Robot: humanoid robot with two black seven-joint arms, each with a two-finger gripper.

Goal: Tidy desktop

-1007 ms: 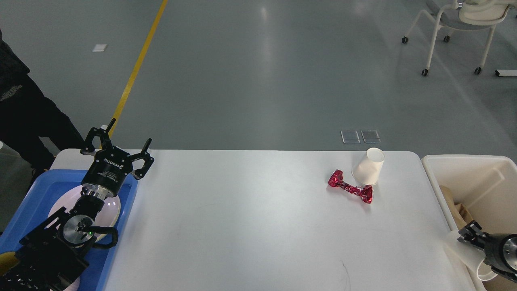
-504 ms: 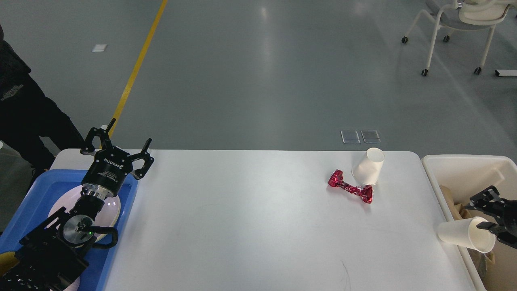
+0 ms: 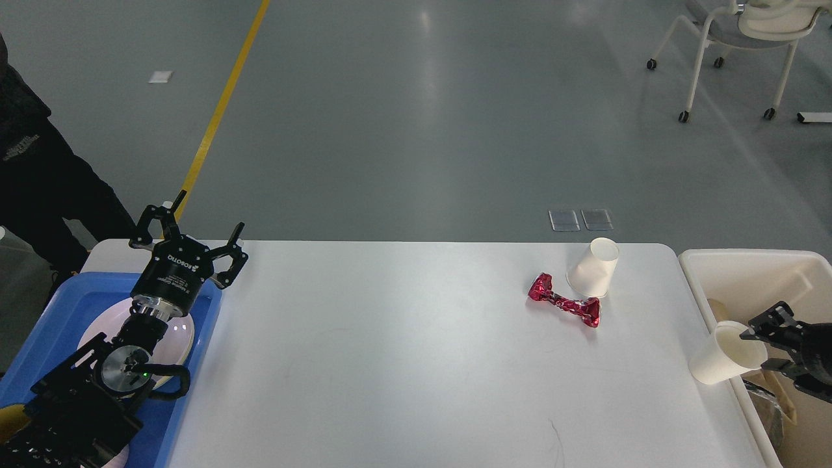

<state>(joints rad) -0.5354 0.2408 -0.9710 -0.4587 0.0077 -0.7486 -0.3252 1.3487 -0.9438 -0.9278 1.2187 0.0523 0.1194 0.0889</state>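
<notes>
The white desktop (image 3: pixel 403 338) fills the middle of the view. A white paper cup (image 3: pixel 593 268) stands mouth down, leaning, at its far right, touching a crumpled red foil wrapper (image 3: pixel 564 301). My right gripper (image 3: pixel 757 350) comes in from the right edge and is shut on the rim of a second white paper cup (image 3: pixel 718 356), held at the table's right edge beside the cream bin (image 3: pixel 747 266). My left gripper (image 3: pixel 188 234) is open and empty above the far corner of the blue tray (image 3: pixel 71 292).
A white plate (image 3: pixel 179 338) lies in the blue tray, partly hidden by my left arm. The cream bin holds brown paper scraps. A person in black (image 3: pixel 39 182) stands at the far left. A wheeled chair (image 3: pixel 734 39) stands far back right.
My right gripper has risen with the paper cup and carried it up and left, and the cup now hangs with its mouth up. The left arm has not moved.
</notes>
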